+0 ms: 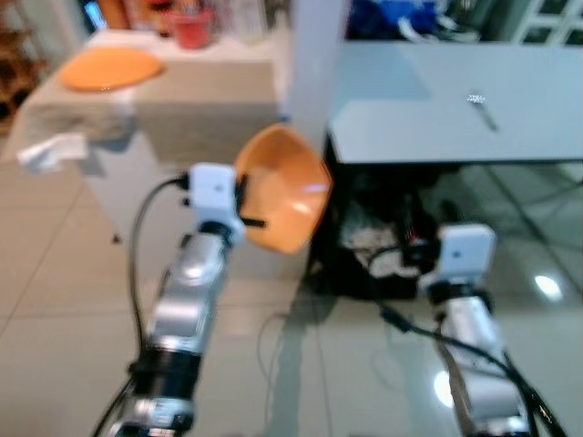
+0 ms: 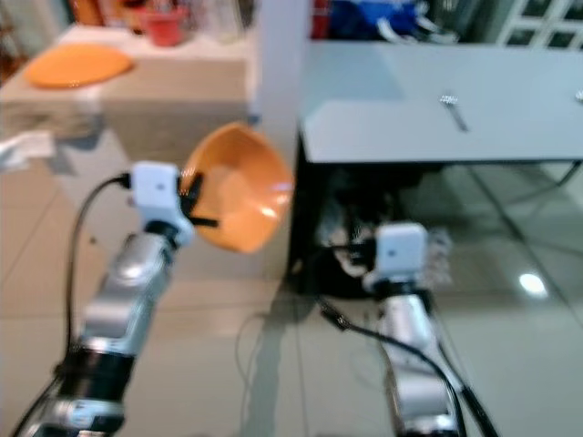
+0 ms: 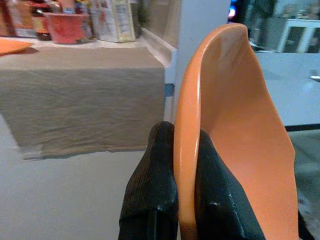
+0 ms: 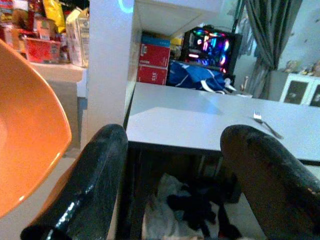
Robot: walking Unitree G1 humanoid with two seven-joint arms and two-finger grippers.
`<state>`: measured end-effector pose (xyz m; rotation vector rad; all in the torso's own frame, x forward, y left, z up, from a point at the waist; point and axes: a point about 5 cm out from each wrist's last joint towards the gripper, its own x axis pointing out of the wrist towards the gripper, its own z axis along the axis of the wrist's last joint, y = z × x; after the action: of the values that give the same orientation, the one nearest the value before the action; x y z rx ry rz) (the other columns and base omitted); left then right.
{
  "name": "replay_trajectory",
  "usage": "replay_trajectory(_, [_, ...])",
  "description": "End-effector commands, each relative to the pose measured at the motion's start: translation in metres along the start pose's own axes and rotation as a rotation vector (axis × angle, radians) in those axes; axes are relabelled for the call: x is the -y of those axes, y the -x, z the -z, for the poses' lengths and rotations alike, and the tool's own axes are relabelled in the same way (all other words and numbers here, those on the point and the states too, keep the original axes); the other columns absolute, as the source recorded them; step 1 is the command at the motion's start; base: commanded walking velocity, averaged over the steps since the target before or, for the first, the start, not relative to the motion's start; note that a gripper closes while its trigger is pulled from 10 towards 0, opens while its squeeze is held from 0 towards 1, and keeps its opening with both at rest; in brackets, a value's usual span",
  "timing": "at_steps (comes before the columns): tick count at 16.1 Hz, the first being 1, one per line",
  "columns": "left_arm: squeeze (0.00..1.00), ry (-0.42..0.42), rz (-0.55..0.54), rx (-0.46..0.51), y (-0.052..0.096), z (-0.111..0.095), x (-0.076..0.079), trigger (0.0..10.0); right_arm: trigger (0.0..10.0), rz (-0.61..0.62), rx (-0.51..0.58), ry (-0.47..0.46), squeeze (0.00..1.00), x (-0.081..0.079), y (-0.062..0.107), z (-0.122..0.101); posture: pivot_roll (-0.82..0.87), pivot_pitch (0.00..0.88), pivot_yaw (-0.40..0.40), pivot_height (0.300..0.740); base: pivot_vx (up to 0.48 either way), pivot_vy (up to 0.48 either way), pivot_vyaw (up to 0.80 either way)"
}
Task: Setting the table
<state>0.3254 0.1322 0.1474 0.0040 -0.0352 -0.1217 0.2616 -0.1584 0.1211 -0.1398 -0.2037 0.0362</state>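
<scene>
I have the left tool (image 3: 186, 192) raised ahead of me on my left, its fingers pinched on the rim of a bowl (image 1: 284, 189) that stands on edge in the air. My right tool (image 4: 175, 175) sits lower on my right, fingers spread, with the bowl to its left. Straight ahead a pillar (image 1: 317, 64) stands between two surfaces. Left of it is a cloth-covered counter (image 1: 205, 91) carrying a plate (image 1: 109, 68) and, farther back, a cup (image 1: 191, 27). Right of it is the table (image 1: 455, 100), with a fork (image 1: 481, 107) lying on it. Under the table a heap of things (image 1: 378, 250) lies on the floor (image 1: 55, 264).
</scene>
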Motion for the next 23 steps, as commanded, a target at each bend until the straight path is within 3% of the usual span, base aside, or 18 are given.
replay_trajectory(1, [0.00,-0.007,-0.008,0.027,-0.002,-0.007,0.002,0.0,10.0,0.011,-0.002,0.020,0.00,0.005,0.002,-0.001,-0.01,0.010,0.013,0.740,0.255,-0.401,0.00])
replay_trajectory(10, [0.00,-0.061,-0.104,0.065,0.007,-0.014,-0.018,0.0,10.0,0.005,-0.025,0.023,0.00,0.008,0.006,0.003,0.00,0.000,0.017,0.740,0.297,-0.374,0.00])
replay_trajectory(16, [0.00,-0.053,-0.085,0.056,0.005,-0.011,-0.011,0.0,10.0,0.001,-0.025,0.027,0.00,0.006,0.006,0.004,-0.01,0.000,0.023,0.740,0.138,-0.402,0.00])
replay_trajectory(19, [0.00,-0.072,-0.032,0.111,0.003,-0.021,-0.005,0.0,10.0,0.008,-0.023,0.031,0.00,0.009,0.005,0.003,-0.01,0.000,0.015,0.740,0.242,-0.411,0.00])
replay_trajectory(22, [0.00,-0.091,-0.035,0.067,0.008,-0.002,-0.017,0.0,10.0,0.019,-0.033,0.030,0.00,0.011,0.005,0.007,-0.01,0.000,0.010,0.740,0.160,-0.414,0.00])
replay_trajectory(23, [0.00,-0.088,-0.021,0.022,0.019,0.016,-0.029,0.0,10.0,0.045,-0.061,-0.001,0.00,0.015,0.008,0.015,-0.01,0.000,0.010,0.740,0.244,-0.412,0.00])
